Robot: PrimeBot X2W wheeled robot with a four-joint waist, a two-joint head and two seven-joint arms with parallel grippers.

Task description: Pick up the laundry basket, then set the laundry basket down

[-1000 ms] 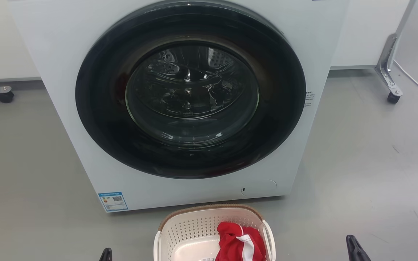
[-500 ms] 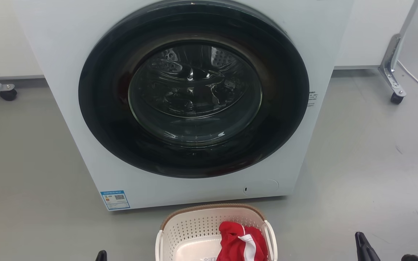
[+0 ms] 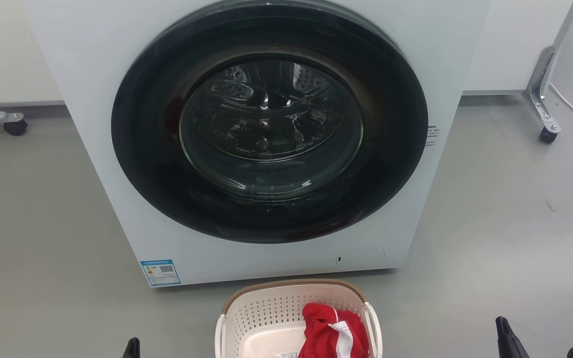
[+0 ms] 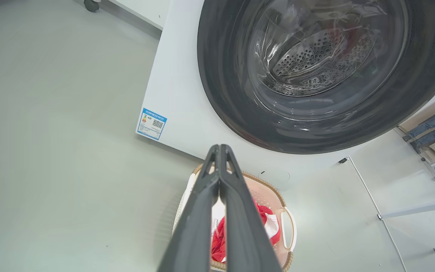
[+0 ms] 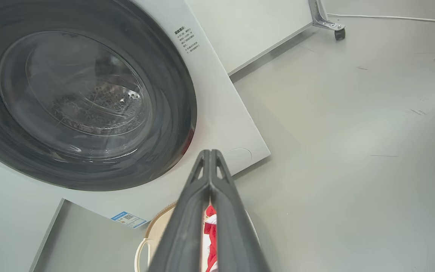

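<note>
Grey floor (image 3: 33,223) bears the laundry basket (image 3: 266,311) before a washing machine (image 3: 92,124); left gripper (image 4: 220,148) and right gripper (image 5: 210,153) closed.

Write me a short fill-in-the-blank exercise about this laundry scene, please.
1. The laundry basket stands on the floor in ____ of the washing machine.
2. The garment inside it is mostly ____.
3. The left gripper and right gripper are both ____, holding nothing.
Missing words: front; red; shut.
</note>
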